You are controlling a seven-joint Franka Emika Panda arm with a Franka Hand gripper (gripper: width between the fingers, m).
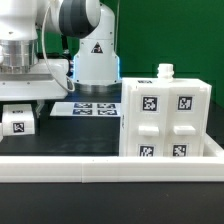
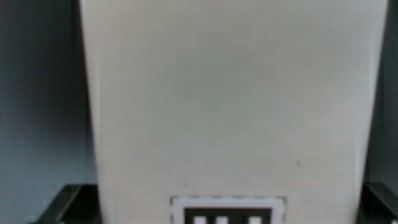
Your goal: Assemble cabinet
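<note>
One long white rail [image 1: 110,166] lies nearest the camera in the exterior view, running across the front of the black table [image 1: 80,135] from side to side.

Just behind the rail, at the exterior view's right, stands the cabinet [image 1: 165,120]. It sits upright on the table with its tagged face turned toward the camera, and a plain side wall also shows. Four flat black-and-white tags in a two-by-two grid mark that face. The face looks about as wide as it is tall, so no long axis can be read from here. A small knob [image 1: 165,70] rises from its top.

At the exterior view's left, well apart from the cabinet, a small white block [image 1: 15,122] with two tags, one on top and one in front, rests on the table. Above it the claw's flat white body [image 1: 38,90] lies level under the arm's wrist. The claw [image 1: 22,80] hangs right at this block. Its fingers stand more than half open, and I cannot tell whether it grips anything.

Farther back, the marker board [image 1: 95,108] lies flat between the claw and the cabinet, and behind it rises the arm's base [image 1: 92,55].

Only the wrist view shows a pale panel [image 2: 228,100] close up. It fills the picture lengthwise, with a tag [image 2: 228,212] at one end. The claw's dark fingers flank that end. The cabinet does not clearly appear in this view.
</note>
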